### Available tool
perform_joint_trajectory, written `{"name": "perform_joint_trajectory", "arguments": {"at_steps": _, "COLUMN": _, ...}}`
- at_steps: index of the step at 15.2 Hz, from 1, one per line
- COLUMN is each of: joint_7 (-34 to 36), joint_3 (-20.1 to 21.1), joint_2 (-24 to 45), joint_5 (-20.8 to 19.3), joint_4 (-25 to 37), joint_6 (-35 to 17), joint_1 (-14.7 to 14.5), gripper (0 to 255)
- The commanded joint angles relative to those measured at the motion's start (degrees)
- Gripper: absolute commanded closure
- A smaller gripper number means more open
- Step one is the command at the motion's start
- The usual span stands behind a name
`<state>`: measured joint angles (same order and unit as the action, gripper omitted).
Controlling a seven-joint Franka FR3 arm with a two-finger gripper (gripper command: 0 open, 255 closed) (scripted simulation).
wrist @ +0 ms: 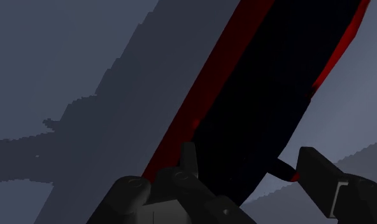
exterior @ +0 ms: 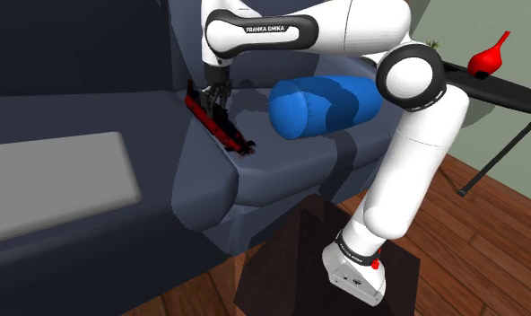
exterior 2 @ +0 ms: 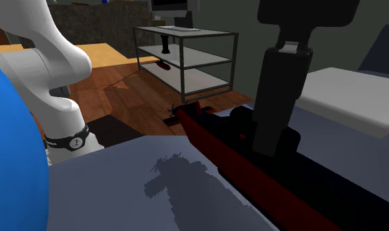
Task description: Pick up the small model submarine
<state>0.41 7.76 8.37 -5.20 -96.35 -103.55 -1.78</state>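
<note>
In the shoulder view a dark blue-grey sofa [exterior: 75, 81] takes up the left side, with a flat light-grey cushion [exterior: 48, 184] lying on its seat. Next along is another seat of the sofa, and on it lies the submarine [exterior: 221, 126] - long and slim, black on top with a red lower hull, set at a slant with one end near the backrest and the other towards the front of the seat. The claw [exterior: 214, 99] hangs straight down over the end nearer the backrest, its tips level with the hull.

In the wrist view the two fingers stand apart on either side of the hull. One finger [wrist: 188, 159] sits right at the red edge, while a sliver of grey upholstery shows between the other and the black side, so the claw is parted around the submarine and not closed on it.

Just beyond the submarine a bright blue roll-shaped pillow [exterior: 325, 108] lies on the sofa. The white arm [exterior: 416, 153] rises from its dark stand [exterior: 282, 260] on the wooden floor [exterior: 506, 224]. Furthest along, a black tabletop [exterior: 515, 90] carries a red bulb-shaped thing [exterior: 488, 61] with a narrow neck.

In the second exterior view a metal shelf rack [exterior 2: 186, 56] stands on the floor beyond the sofa.
</note>
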Motion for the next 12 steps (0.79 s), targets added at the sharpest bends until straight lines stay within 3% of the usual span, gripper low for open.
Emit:
{"name": "perform_joint_trajectory", "arguments": {"at_steps": 1, "joint_7": -0.1, "joint_3": 0.0, "joint_2": -0.2, "joint_5": 0.0, "joint_4": 1.5, "joint_6": 1.5, "joint_1": 0.0, "gripper": 255}}
{"name": "perform_joint_trajectory", "arguments": {"at_steps": 12, "joint_7": -0.5, "joint_3": 0.1, "joint_2": 0.3, "joint_5": 0.1, "joint_4": 9.1, "joint_6": 8.7, "joint_1": -0.2, "gripper": 255}}
